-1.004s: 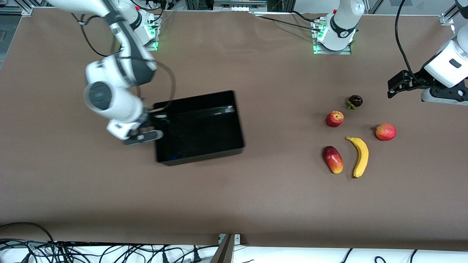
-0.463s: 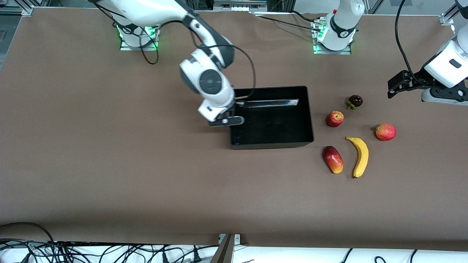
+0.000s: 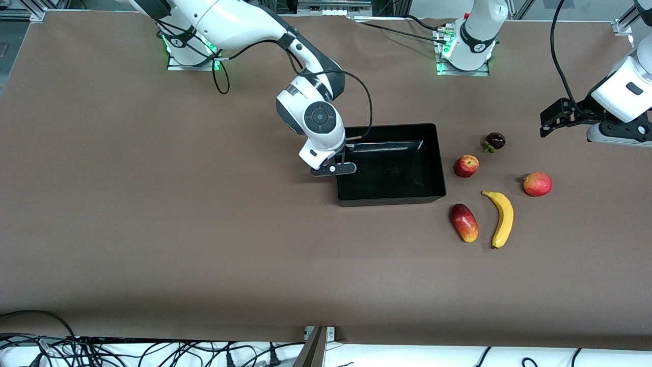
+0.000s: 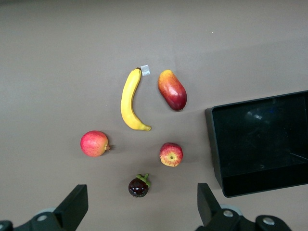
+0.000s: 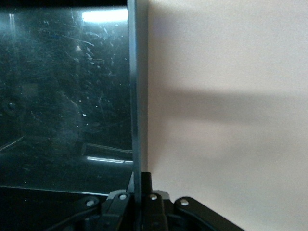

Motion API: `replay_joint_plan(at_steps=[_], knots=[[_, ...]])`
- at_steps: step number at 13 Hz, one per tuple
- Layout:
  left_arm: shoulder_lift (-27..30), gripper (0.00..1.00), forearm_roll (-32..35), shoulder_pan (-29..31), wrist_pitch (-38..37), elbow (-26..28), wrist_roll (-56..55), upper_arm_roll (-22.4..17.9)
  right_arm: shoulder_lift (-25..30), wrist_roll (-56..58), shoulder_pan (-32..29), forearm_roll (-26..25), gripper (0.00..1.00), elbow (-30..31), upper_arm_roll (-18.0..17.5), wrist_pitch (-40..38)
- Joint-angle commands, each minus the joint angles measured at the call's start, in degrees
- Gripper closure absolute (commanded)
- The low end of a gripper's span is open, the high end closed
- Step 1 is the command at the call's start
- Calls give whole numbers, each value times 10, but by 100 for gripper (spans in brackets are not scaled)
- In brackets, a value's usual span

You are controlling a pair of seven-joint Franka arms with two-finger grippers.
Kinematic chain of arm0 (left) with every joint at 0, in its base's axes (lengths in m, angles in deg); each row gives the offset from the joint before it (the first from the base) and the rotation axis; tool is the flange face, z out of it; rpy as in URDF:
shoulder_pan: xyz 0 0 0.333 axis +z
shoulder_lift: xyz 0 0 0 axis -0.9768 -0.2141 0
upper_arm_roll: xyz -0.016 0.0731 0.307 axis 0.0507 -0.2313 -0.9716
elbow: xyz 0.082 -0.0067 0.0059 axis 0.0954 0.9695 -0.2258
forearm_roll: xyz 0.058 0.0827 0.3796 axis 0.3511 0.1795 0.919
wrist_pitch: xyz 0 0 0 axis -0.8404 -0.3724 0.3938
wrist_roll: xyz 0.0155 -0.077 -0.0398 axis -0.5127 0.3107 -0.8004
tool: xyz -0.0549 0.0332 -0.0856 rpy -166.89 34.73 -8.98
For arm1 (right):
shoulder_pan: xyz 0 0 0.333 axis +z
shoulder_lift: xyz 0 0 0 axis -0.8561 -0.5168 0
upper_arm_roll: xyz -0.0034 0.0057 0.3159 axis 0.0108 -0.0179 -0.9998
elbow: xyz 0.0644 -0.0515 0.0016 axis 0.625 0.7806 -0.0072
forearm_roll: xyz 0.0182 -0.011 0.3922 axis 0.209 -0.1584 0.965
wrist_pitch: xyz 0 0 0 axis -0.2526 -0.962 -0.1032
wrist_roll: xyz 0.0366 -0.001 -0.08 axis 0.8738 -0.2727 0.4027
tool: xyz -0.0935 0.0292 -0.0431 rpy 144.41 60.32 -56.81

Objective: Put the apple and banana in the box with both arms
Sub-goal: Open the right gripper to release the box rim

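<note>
Brown table (image 3: 153,229): your right gripper (image 3: 340,164) is clamping the box (image 3: 438,153) wall; keep it level beside the apple (image 3: 466,165) and banana (image 3: 502,218). Left gripper (image 3: 552,120) is waiting, spread wide.

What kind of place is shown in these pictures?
Probably a robotics lab: two white robot arms are bolted to a brown-covered table, loose cables hang at its edge, and metal framing stands by the arm bases.

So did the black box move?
Yes. The box was carried toward the left arm's end of the table, and now sits right beside the apple, which stayed put.
</note>
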Motion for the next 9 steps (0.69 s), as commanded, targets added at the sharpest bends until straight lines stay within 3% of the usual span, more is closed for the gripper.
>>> replay_joint_plan(at_steps=[1, 3, 4, 5, 6, 7, 9], knots=[[-9, 0, -15, 4, -6, -16, 4, 1, -10, -6, 22, -6, 100, -22, 9, 1], [-9, 0, -15, 4, -6, -16, 4, 1, -12, -7, 26, -5, 100, -21, 17, 5], [-9, 0, -15, 4, -6, -16, 4, 1, -13, -12, 26, -5, 92, -21, 17, 5], [-9, 0, -15, 4, -6, -16, 4, 1, -13, -12, 26, -6, 56, -21, 17, 5], [-9, 0, -15, 4, -6, -16, 4, 1, -12, -7, 25, -6, 36, -22, 20, 5], [-9, 0, -15, 4, -6, -16, 4, 1, -7, -3, 23, -6, 0, -22, 22, 2], [-10, 0, -15, 4, -6, -16, 5, 1, 9, -2, 17, -6, 0, -36, 28, -20]])
